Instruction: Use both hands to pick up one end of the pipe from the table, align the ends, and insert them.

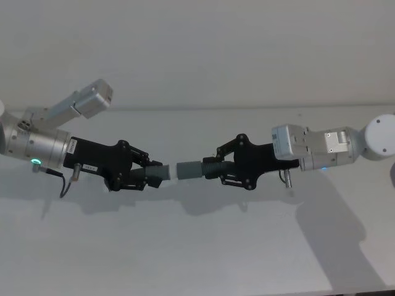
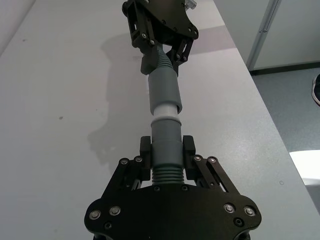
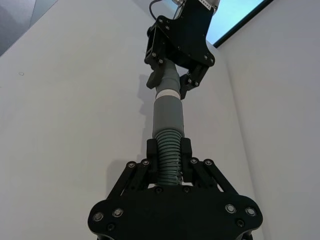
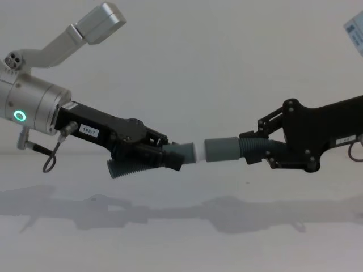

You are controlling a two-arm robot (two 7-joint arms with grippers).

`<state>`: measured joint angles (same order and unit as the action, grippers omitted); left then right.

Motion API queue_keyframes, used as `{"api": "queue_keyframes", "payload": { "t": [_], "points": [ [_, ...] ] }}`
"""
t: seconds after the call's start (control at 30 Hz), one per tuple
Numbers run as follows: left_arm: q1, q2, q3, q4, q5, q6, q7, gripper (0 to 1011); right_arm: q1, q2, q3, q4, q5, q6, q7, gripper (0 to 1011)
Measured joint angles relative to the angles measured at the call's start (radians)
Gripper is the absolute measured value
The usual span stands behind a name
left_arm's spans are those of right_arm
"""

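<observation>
Left gripper (image 1: 150, 177) and right gripper (image 1: 217, 167) each clamped on a pipe half above the surface (image 1: 197, 259), white tip (image 4: 199, 152) coaxial at the socket (image 4: 220, 149) mouth.

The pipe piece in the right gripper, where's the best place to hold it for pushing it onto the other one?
Hold the right pipe piece on its ribbed middle, just behind the smooth cuff, as the right gripper does now, coming from the rear end along its length. That probably keeps the open socket free to slide over the white tip held by the left gripper.
</observation>
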<state>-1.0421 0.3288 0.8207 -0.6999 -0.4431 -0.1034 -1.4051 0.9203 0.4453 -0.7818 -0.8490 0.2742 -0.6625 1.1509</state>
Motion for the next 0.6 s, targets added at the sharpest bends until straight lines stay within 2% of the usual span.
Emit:
{"api": "queue_keyframes", "payload": {
  "t": [0.6],
  "points": [
    [-0.002,-0.002,0.003,0.006,-0.003,-0.002,-0.001,331,0.001,-0.002,-0.002,-0.002,0.002,-0.001,-0.002,232]
  ]
}}
